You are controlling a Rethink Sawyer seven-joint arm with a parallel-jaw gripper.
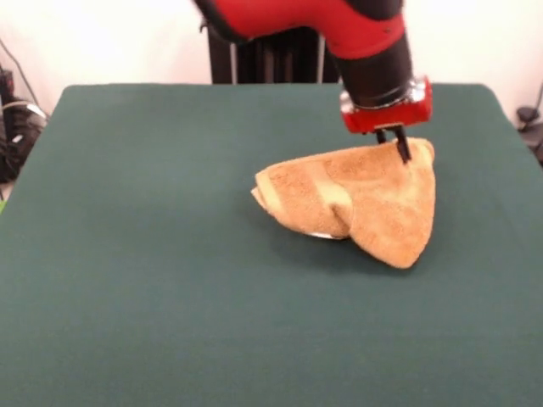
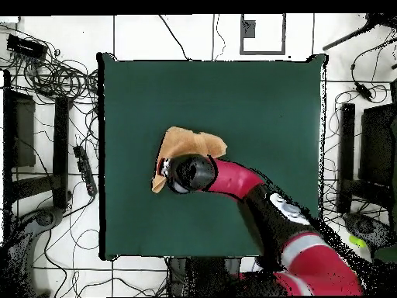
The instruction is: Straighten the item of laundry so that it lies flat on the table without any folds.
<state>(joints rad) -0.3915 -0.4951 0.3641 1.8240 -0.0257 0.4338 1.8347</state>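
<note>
Orange-tan terry towel (image 1: pixel 356 199) is bunched and lifted at one corner, pinched in the closed black gripper (image 1: pixel 399 144); spreading it flat on the dark green felt table (image 1: pixel 127 254) remains

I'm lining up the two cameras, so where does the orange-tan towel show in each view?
Front view: the towel lies crumpled right of the table's middle, its top edge at the gripper.
Overhead view: the towel sits left of centre on the table, partly hidden under the arm's end.
Shared landmark: the red arm, ending at the towel.
</note>
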